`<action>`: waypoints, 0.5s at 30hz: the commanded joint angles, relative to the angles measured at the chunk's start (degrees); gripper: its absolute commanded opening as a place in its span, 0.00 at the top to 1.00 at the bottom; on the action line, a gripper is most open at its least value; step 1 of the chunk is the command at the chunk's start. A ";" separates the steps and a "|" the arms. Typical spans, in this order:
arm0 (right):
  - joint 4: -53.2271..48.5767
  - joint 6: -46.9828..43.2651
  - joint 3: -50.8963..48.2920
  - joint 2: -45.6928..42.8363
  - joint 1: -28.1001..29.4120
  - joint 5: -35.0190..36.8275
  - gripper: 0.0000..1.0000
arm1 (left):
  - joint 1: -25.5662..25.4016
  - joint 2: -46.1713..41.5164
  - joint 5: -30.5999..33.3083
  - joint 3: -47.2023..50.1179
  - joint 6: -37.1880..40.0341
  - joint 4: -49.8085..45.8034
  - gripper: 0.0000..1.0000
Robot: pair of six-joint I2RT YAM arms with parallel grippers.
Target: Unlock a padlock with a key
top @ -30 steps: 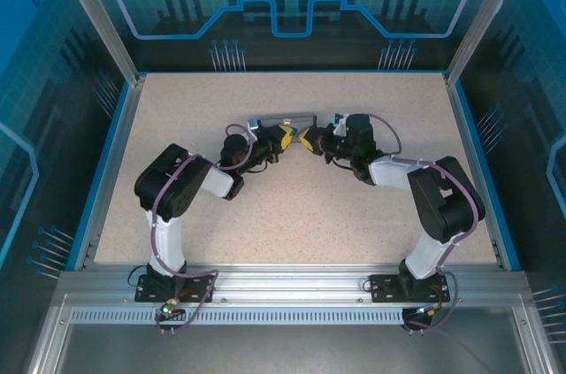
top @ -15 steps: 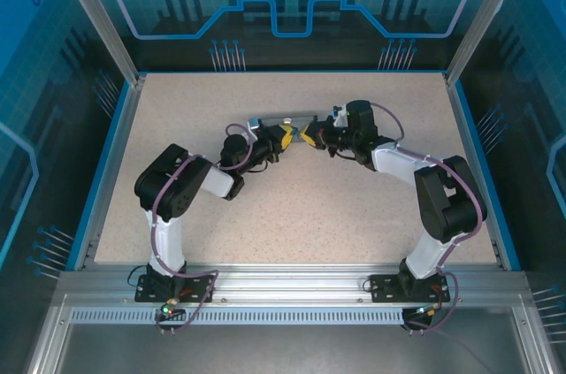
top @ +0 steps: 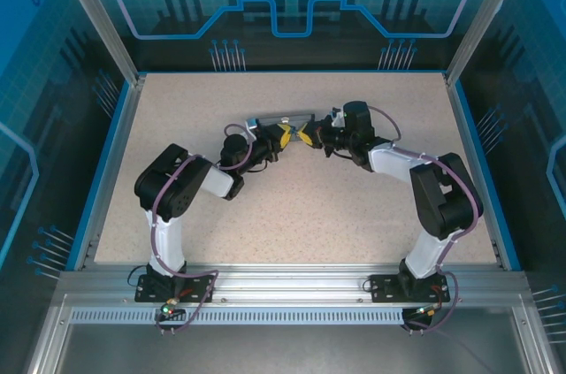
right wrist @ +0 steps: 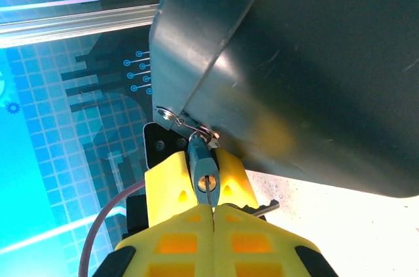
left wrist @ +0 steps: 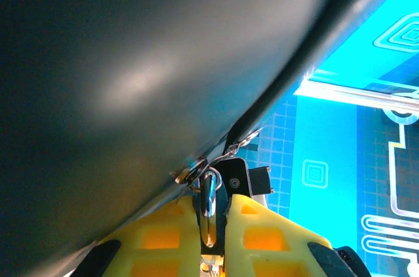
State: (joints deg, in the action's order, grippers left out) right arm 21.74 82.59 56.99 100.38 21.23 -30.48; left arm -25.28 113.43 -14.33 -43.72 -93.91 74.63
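The tiny bluish-teal padlock [right wrist: 204, 167] hangs from the wire latch [right wrist: 188, 122] of a dark tin box [right wrist: 314, 61]. My left gripper [left wrist: 215, 198] is shut on the padlock, whose silvery shackle [left wrist: 209, 208] shows between the yellow fingers [left wrist: 163, 238]. My right gripper [right wrist: 213, 206] is shut on the thin dark key [right wrist: 209, 193]. The key's tip sits at the brass keyhole. In the top view the left gripper [top: 284, 135] and the right gripper [top: 305, 136] meet tip to tip in front of the tin [top: 283, 119].
The tin lies at the middle back of the speckled table [top: 292, 206]. A small dark metal piece [right wrist: 264, 209] sticks out to the right of my right fingertips. Blue walls and aluminium posts [top: 93, 16] ring the table.
My right gripper has barely moved, still meeting the left gripper at the tin. The left arm has stayed still.
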 commanded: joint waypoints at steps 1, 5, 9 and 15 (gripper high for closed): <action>5.11 0.29 0.10 2.33 1.45 0.14 1.00 | -3.76 -0.40 -7.64 -0.83 2.17 3.06 1.00; 7.62 -0.48 0.90 6.02 0.69 -1.78 1.00 | -4.15 -0.56 -8.22 -1.23 2.31 2.89 1.00; 1.34 -6.34 5.54 7.18 0.45 -3.27 1.00 | -4.39 -1.10 -8.61 -1.23 2.86 2.21 1.00; 3.84 -6.57 7.32 9.22 0.21 -5.86 1.00 | -4.63 -0.93 -8.75 -1.41 2.81 2.41 1.00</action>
State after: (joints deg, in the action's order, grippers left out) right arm 22.74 78.08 61.52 107.50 20.23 -34.11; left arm -25.28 113.43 -11.18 -43.72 -92.58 71.02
